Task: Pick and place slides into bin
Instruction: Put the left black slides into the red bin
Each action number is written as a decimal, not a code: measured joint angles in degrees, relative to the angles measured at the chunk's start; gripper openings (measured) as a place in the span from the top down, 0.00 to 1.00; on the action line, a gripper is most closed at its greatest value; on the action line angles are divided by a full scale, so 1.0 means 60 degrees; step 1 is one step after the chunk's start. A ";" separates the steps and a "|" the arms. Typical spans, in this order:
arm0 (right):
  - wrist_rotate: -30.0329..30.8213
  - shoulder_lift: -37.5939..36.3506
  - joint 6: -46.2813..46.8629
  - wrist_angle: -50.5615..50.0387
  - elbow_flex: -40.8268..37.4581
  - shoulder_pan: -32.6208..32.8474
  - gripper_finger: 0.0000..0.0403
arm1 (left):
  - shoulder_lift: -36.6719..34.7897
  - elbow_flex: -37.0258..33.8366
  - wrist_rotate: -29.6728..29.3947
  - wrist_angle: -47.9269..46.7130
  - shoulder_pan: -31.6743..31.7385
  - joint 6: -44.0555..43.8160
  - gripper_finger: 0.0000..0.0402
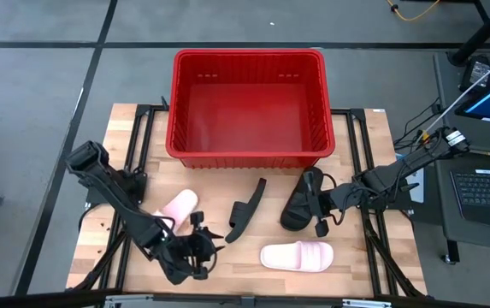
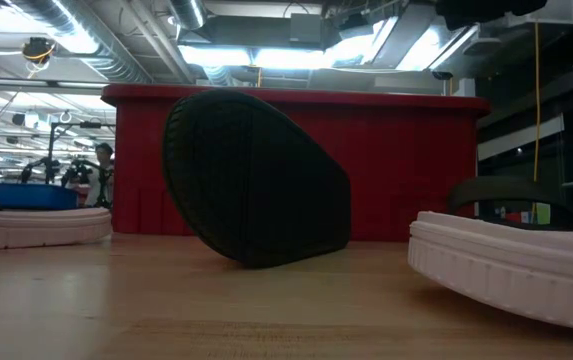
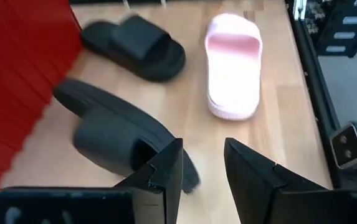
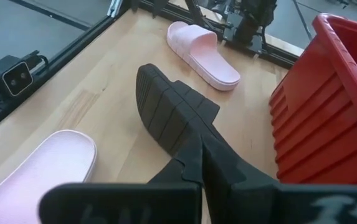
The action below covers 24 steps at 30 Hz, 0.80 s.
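Four cameras on one table: one overhead, one at the tabletop, one on each wrist.

From above we look straight down on the whole table [image 1: 360,265], with the bin [image 1: 246,103] at its far edge and floor all round. Our low camera sits on the wood, facing level toward the bin [image 2: 406,170], so close to the tilted black slide [image 2: 256,180] that it fills the middle. Our left wrist camera looks across the table past the left gripper [image 3: 203,165] at the same black slide [image 3: 113,134]; the right wrist camera faces back past the right gripper [image 4: 203,168] at it too [image 4: 172,112].
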 joint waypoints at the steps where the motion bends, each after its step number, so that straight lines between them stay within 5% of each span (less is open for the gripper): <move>1: -0.0004 0.0000 -0.0004 -0.0010 0.0000 -0.0002 0.99 | 0.0109 0.0000 0.0112 0.0008 0.0000 -0.0153 0.72; 8: -0.0032 -0.0004 0.0063 -0.0189 0.0000 -0.0001 0.99 | 0.0693 0.0000 0.0671 -0.0002 0.0000 -0.1117 0.70; 24: -0.0033 -0.0004 0.0123 -0.0197 0.0000 -0.0002 0.99 | 0.0739 -0.0022 0.0252 0.0164 0.0138 -0.1041 0.51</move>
